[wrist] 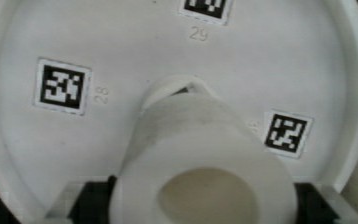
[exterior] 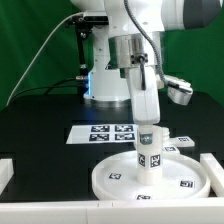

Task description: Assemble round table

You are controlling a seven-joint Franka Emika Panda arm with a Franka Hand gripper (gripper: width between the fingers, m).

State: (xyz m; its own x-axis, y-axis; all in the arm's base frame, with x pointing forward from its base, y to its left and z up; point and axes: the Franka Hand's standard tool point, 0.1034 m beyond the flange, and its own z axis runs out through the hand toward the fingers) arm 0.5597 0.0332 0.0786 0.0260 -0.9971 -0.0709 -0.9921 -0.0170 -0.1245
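Note:
The large rimmed round disc (exterior: pixel 150 180) lies flat at the front of the black table, with square tags on its face. The short cylindrical post (exterior: pixel 149 160) stands upright near its middle. My gripper (exterior: pixel 147 135) hangs straight down over the post's upper end. In the wrist view the post's hollow top (wrist: pixel 202 188) sits between my two dark pads (wrist: pixel 98 200), above the disc (wrist: pixel 87 40). The pads stand close on both sides of the post. Whether they press on it does not show.
The marker board (exterior: pixel 108 131) lies just behind the disc. A white tagged part (exterior: pixel 180 146) rests by the disc on the exterior view's right. White border rails (exterior: pixel 5 175) (exterior: pixel 214 166) stand at the front corners. The arm's base (exterior: pixel 105 85) is at the back.

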